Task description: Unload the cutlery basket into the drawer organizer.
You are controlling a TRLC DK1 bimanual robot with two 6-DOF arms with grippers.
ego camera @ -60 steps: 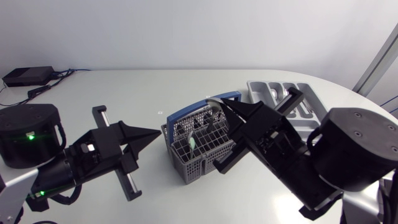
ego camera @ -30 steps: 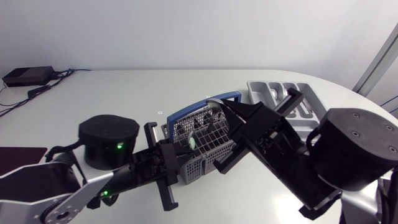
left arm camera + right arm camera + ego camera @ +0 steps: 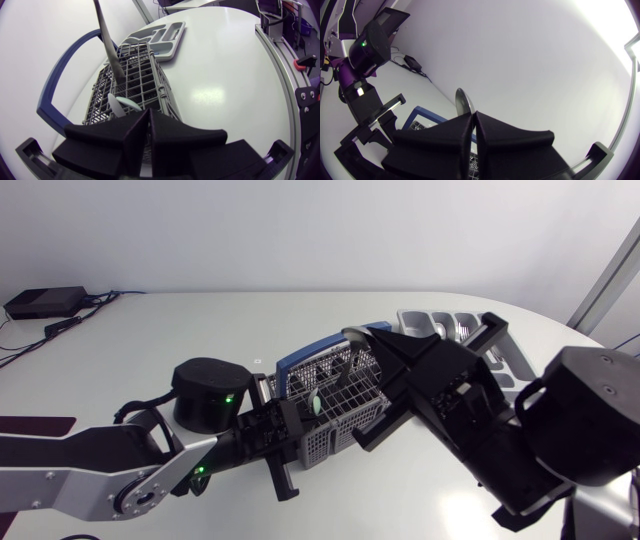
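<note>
The grey wire cutlery basket with a blue handle stands mid-table. My right gripper hangs over its far side, shut on a silver piece of cutlery. That piece's rounded end sticks up past the fingertips, and its shaft runs down into the basket. My left gripper is slightly open, tips against the basket's near-left wall. A pale utensil lies inside. The grey drawer organizer is behind my right arm.
My left arm lies low across the front left of the table. A black box with cables sits at the far left corner. The organizer lies just beyond the basket, near the table's curved edge.
My left arm swung in from the left and brought its slightly open gripper against the basket. The basket shifted slightly right. My right gripper rose a little with the silver piece.
</note>
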